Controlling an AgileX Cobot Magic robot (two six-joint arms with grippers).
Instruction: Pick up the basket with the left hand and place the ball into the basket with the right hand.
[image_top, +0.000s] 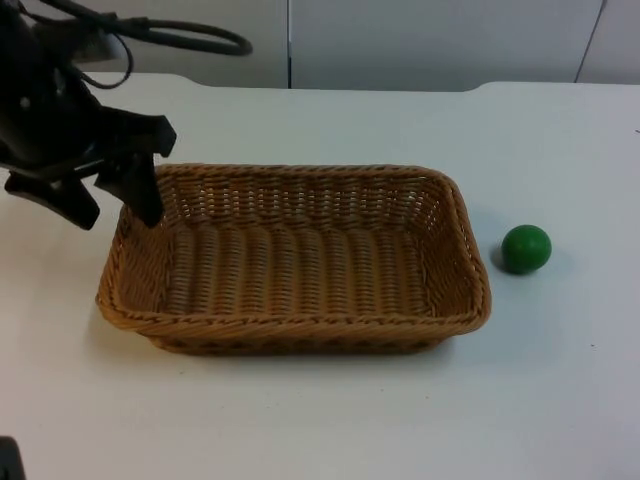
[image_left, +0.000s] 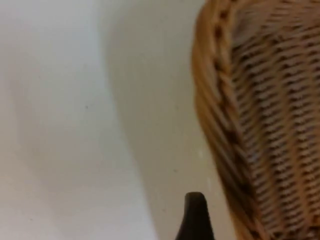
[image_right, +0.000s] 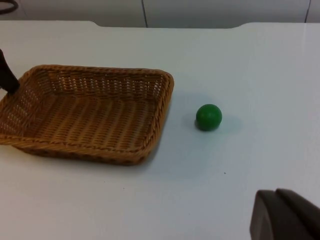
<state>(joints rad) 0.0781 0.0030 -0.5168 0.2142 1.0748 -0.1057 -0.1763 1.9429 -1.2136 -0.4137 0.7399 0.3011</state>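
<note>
A rectangular wicker basket (image_top: 300, 330) rests on the white table, with nothing inside it. My left gripper (image_top: 114, 208) is open at the basket's far left corner, one finger (image_top: 146, 200) inside the rim and the other (image_top: 78, 204) outside it. In the left wrist view the woven rim (image_left: 220, 120) runs close beside a black fingertip (image_left: 195, 217) that stands on the table side. A green ball (image_top: 526, 248) lies on the table just right of the basket, also seen as the ball (image_right: 208, 117) beside the basket (image_right: 85, 115). My right gripper (image_right: 285, 216) waits well back from the ball.
The white table (image_top: 300, 420) ends at a grey partition wall (image_top: 420, 40) behind the basket. Bare table surface lies in front of the basket and around the ball.
</note>
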